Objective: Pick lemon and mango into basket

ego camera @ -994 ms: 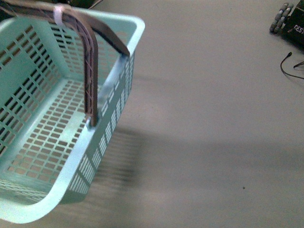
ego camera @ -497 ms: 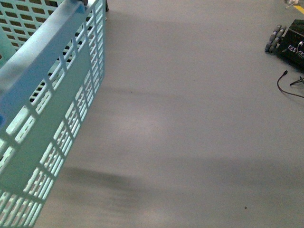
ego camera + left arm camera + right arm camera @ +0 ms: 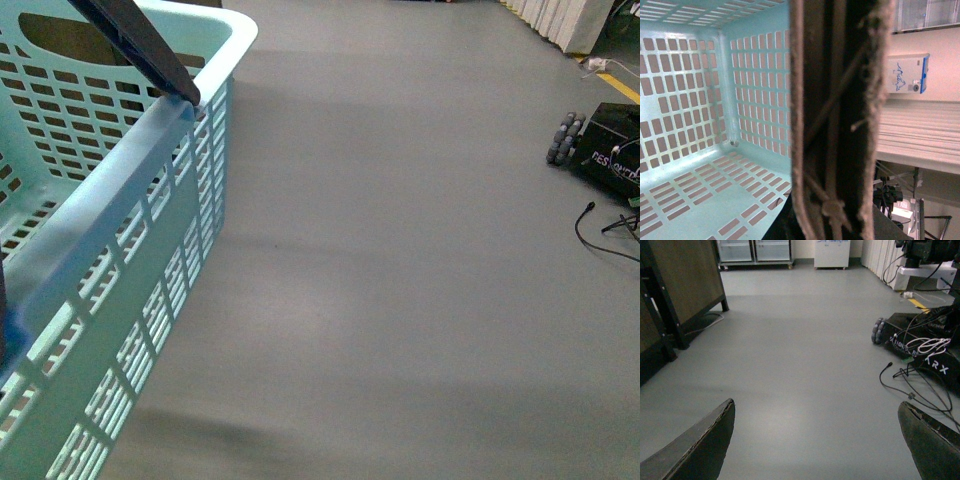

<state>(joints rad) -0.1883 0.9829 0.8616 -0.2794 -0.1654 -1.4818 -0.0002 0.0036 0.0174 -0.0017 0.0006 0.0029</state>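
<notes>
Front view, and the basket (image 3: 130, 260) fills the left side of the frame. Its slotted floor is bare in the left wrist view, and no lemon or mango shows anywhere. It looks like light, stiff plastic (likely to swing), best carried by the handle (image 3: 140, 45). That handle crowds the left wrist view closely, and the left gripper is clamped on it. Upper left of the right wrist view stands a dark cabinet (image 3: 680, 285). On the right of the front view, a black wheeled base (image 3: 605, 155) and a loose cable (image 3: 590, 235) look worth avoiding. The right gripper (image 3: 815, 406) gapes, holding nothing.
</notes>
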